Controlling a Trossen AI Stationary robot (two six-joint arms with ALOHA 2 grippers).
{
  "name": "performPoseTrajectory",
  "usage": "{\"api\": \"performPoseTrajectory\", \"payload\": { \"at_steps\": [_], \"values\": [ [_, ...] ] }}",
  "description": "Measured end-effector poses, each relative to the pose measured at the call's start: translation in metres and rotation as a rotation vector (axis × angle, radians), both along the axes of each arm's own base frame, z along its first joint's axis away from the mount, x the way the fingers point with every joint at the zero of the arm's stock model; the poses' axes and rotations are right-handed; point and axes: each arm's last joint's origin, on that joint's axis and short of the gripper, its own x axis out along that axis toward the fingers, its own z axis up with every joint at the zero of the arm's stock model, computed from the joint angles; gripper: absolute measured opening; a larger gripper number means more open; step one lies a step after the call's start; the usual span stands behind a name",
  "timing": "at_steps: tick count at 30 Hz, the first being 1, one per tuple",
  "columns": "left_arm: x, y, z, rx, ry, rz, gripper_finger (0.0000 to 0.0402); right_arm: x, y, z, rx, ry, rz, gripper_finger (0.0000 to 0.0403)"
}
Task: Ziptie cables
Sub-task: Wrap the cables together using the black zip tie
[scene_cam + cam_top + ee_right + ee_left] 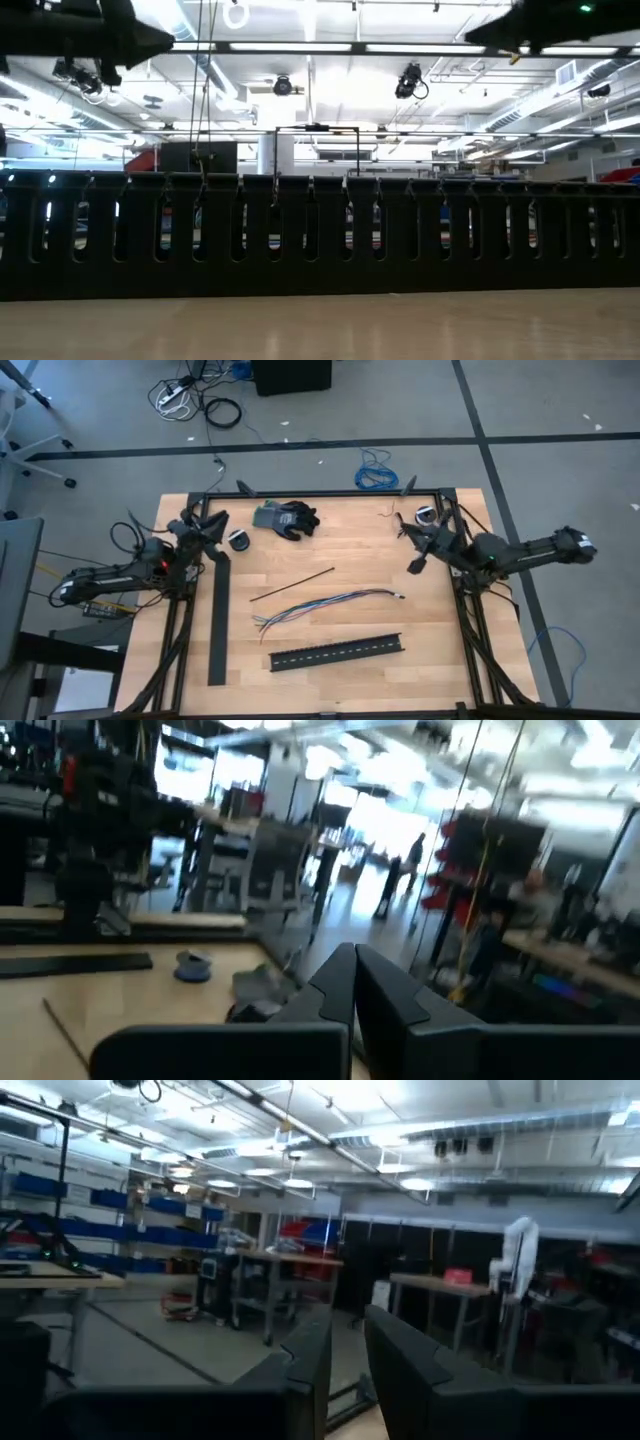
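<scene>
Wooden table (pixel 420 660): cables (pixel 325 605) between thin rod (pixel 292 585) and slotted channel (pixel 335 651); left hand part open, right hand clenched, both empty.

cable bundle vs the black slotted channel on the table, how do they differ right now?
The cables are thin, multicoloured and loose, splayed at their left end; the black slotted channel is one rigid dark bar with a row of slots. The cables curve gently; the channel is straight. The cables lie nearer the table's middle, the channel nearer its front edge. Both lie flat on the wooden table, similar in length, tilted alike, untouched by either gripper.

Cables (pixel 325 603) mid-table, between thin rod (pixel 292 585) behind and slotted channel (pixel 336 651) in front.
</scene>
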Motion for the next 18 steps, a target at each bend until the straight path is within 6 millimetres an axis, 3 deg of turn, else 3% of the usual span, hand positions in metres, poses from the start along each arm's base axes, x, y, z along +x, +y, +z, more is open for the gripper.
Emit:
{"api": "performPoseTrajectory", "payload": {
  "at_steps": [7, 13, 18],
  "values": [
    [0.019, 0.0, 0.016, -0.065, 0.2, -0.154, 0.0058, 0.046, -0.017, 0.016, 0.225, 0.189, 0.195, 0.0055],
    [0.046, -0.002, -0.001, -0.097, 0.368, -0.353, 0.0078, 0.082, -0.017, 0.0, 0.411, 0.401, 0.295, 0.0122],
    [0.064, -0.004, -0.016, -0.158, 0.465, -0.439, 0.0139, 0.097, -0.008, -0.017, 0.55, 0.567, 0.283, 0.0153]
  ]
}}
